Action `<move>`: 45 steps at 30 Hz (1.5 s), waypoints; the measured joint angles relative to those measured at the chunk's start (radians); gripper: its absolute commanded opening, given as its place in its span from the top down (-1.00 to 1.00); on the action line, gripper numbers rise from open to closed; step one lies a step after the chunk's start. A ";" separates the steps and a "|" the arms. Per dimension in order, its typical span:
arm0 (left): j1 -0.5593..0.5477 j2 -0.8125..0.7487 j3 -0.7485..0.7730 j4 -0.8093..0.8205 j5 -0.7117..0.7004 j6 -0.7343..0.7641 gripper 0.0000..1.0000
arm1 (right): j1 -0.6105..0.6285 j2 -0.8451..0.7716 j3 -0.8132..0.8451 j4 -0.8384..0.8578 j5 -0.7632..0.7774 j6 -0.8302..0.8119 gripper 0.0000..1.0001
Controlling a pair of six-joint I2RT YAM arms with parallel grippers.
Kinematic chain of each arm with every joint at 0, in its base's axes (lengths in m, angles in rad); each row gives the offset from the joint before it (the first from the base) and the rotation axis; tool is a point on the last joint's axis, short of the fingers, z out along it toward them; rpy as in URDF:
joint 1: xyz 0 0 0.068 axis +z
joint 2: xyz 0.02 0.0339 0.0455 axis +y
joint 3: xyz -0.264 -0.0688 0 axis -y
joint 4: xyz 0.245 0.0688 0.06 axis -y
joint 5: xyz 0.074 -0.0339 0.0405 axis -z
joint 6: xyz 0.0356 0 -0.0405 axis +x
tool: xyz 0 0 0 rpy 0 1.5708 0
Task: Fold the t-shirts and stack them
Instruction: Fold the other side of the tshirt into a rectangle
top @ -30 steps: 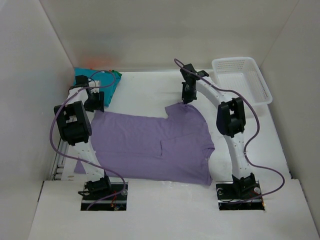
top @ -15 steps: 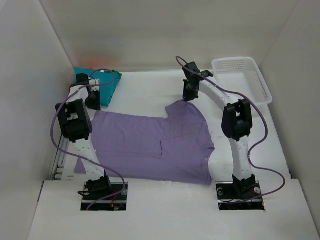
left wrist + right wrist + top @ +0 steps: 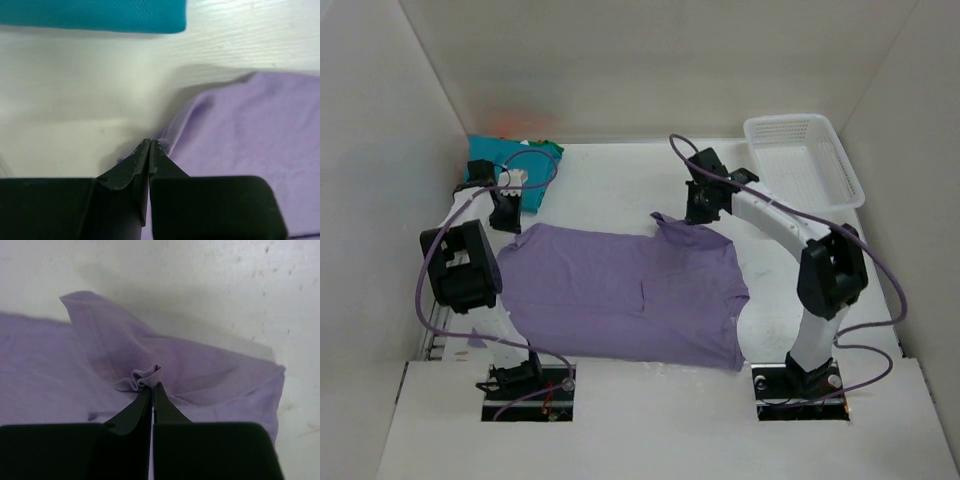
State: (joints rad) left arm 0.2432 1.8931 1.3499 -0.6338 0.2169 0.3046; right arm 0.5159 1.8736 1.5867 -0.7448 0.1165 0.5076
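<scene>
The lavender t-shirt [image 3: 620, 290] lies spread flat across the middle of the table. My left gripper [image 3: 508, 215] is at its back left corner. In the left wrist view its jaws [image 3: 150, 142] are shut on the edge of the lavender cloth [image 3: 240, 130], which rises up to the tips. My right gripper [image 3: 701, 208] is at the shirt's back right corner. It is shut [image 3: 152, 385] on a small bunched fold of the shirt [image 3: 145, 376], lifting that corner slightly. A folded teal t-shirt [image 3: 495, 165] [image 3: 100, 15] lies at the back left, with a dark green edge [image 3: 551, 149] beside it.
A white lattice basket [image 3: 805, 160] stands at the back right corner. White walls close in the table on the left, back and right. Purple cables loop off both arms above the cloth.
My left gripper has closed on the shirt's back left corner. My right arm's elbow has swung out to the right, and its gripper has shifted slightly, still holding the back right corner.
</scene>
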 measured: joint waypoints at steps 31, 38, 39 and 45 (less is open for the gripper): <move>0.204 -0.657 -0.514 0.071 0.016 0.568 0.94 | 0.366 -0.862 -0.817 0.074 0.148 0.535 1.00; 0.229 -0.652 -0.554 0.072 0.014 0.612 0.92 | 0.460 -0.860 -0.878 0.076 0.153 0.623 1.00; 0.235 -0.651 -0.558 0.077 0.012 0.618 0.91 | 0.472 -0.860 -0.890 0.078 0.153 0.638 1.00; 0.281 -0.629 -0.570 0.108 -0.001 0.652 0.73 | 0.509 -0.873 -0.957 0.080 0.153 0.703 1.00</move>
State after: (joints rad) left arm 0.5240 1.2644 0.7803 -0.5259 0.2161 0.9569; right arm 1.0248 1.0008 0.6300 -0.6643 0.2691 1.2110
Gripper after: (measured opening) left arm 0.084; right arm 0.018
